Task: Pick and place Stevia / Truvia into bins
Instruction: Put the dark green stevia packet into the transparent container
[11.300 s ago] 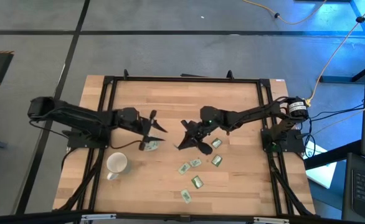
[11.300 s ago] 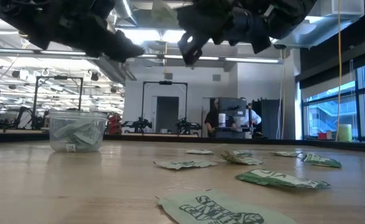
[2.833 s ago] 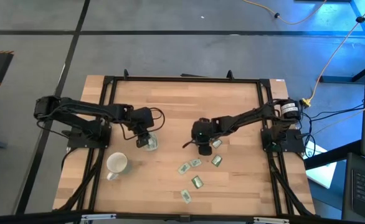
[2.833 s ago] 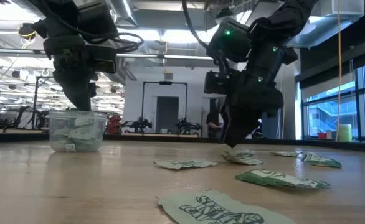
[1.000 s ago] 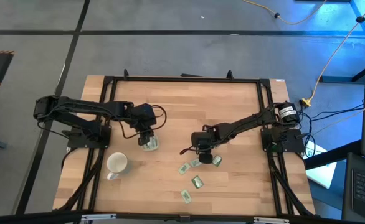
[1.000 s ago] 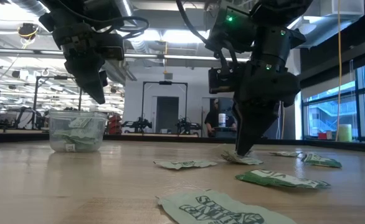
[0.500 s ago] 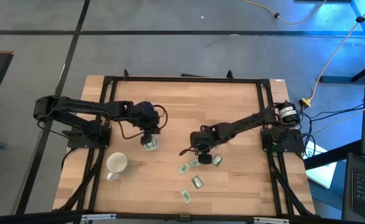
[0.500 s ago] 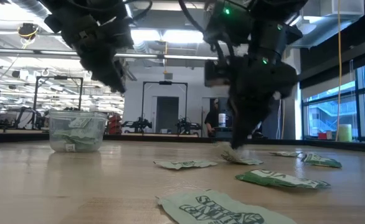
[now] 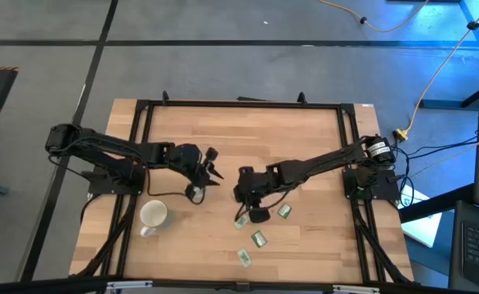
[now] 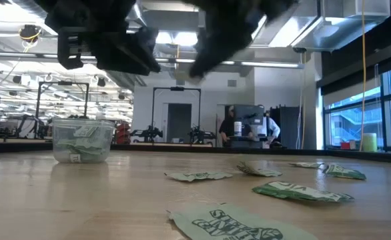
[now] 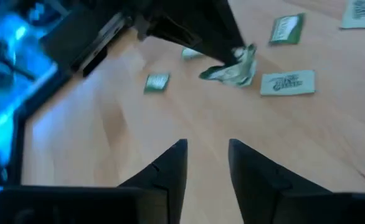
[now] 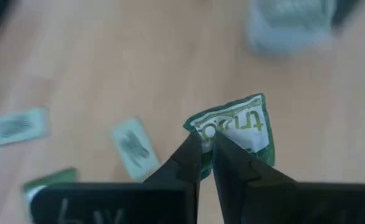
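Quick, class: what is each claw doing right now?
Left claw: open, empty.
Right claw: closed on a crumpled green-and-white paper sachet.

Left arm: reaches in from the table's left edge, left gripper (image 9: 211, 167) raised near centre, fingers (image 11: 169, 167) parted and empty. Right arm: stretches from the right edge toward centre, right gripper (image 12: 207, 148) pinched on a Truvia sachet (image 12: 241, 127).
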Motion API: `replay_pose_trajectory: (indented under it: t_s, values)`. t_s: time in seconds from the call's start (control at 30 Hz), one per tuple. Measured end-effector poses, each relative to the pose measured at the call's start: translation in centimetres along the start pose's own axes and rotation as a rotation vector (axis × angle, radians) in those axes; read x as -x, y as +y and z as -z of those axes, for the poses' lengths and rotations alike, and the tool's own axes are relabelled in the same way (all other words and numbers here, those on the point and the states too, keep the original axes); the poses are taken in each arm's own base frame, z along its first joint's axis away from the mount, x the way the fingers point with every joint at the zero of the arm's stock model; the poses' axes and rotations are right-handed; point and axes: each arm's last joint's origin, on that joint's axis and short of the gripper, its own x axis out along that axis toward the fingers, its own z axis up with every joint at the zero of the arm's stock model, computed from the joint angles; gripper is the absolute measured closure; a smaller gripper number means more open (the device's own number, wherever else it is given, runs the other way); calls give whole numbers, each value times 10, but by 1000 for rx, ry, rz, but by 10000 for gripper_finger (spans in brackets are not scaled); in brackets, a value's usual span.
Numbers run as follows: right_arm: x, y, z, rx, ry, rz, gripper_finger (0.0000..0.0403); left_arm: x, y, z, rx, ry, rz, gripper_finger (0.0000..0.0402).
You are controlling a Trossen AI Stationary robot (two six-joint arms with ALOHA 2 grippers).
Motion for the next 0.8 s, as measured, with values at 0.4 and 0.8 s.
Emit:
replay_pose_trajectory:
  t_s: [0.4,0.8]
  values:
    - [8,7,-26,56,-222,-180,367,-17,-21,-25,-368,-149,-10,265]
    - [8,7,-28,41,-241,-180,367,-16,-37,-39,-413,-218,20,265]
